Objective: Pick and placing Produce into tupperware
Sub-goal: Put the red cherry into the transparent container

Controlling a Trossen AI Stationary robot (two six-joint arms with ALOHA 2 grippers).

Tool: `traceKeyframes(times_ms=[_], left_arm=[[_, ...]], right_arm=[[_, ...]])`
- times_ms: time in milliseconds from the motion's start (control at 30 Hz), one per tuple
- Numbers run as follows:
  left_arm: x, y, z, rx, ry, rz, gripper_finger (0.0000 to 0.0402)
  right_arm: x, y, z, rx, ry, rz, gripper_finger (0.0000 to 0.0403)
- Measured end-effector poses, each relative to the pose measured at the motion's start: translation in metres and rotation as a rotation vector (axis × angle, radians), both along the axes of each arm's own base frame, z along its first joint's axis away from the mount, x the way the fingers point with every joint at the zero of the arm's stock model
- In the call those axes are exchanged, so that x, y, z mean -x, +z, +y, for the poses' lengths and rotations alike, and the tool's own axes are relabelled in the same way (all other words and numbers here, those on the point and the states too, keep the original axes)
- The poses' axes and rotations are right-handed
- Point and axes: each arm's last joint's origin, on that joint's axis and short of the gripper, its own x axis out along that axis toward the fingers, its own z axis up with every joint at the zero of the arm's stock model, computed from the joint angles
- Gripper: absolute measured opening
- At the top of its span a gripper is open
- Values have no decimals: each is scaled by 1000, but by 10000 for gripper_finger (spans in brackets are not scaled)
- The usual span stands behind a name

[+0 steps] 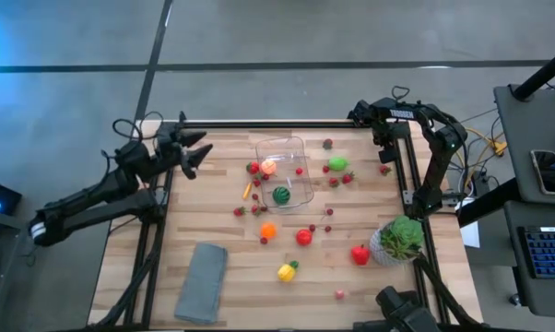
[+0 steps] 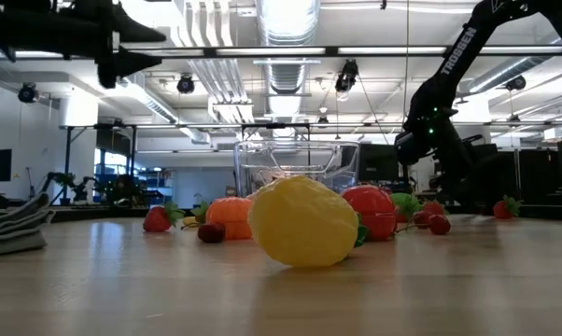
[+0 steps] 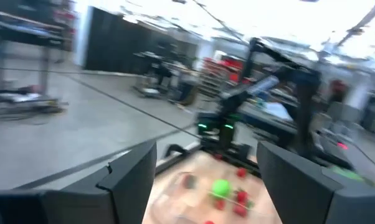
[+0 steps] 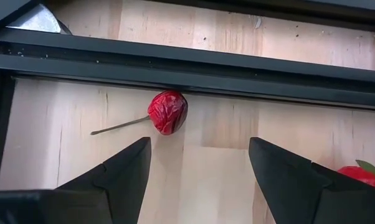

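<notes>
Two arms: left gripper [image 1: 196,152] raised at the tabletop's [image 1: 241,277] left edge, right gripper [image 4: 197,165] over a cherry [image 4: 167,112].
Fingers: both pairs spread, empty.
Tupperware [image 1: 285,171]: long axis toward the far edge.
Cherry stem: points sideways along the rail.

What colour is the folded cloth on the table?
Grey. The cloth shows best in the high view, near the table's front left corner.

My 2 arms are dark, nearly black. The table [image 1: 231,295] is pale wood with a black frame. The tupperware [image 1: 287,148] is clear and holds a green striped ball [image 1: 281,195] and an orange-pink fruit [image 1: 268,167]. Around it lie red strawberries [image 1: 348,178], a yellow pepper [image 1: 287,271], a red pepper [image 1: 360,254], an orange piece [image 1: 268,231], a bright green piece [image 1: 337,164] and a dark-red cherry [image 4: 168,112]. The folded cloth [image 1: 201,282] is grey; the plant [image 1: 402,236] is green in a white pot.
</notes>
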Motion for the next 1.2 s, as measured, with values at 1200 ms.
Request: traceKeyframes(times_ms=[1200], left_arm=[[6, -124, -1, 146, 67, 320, 263]], right_arm=[[-11, 26, -16, -13, 96, -91, 263]])
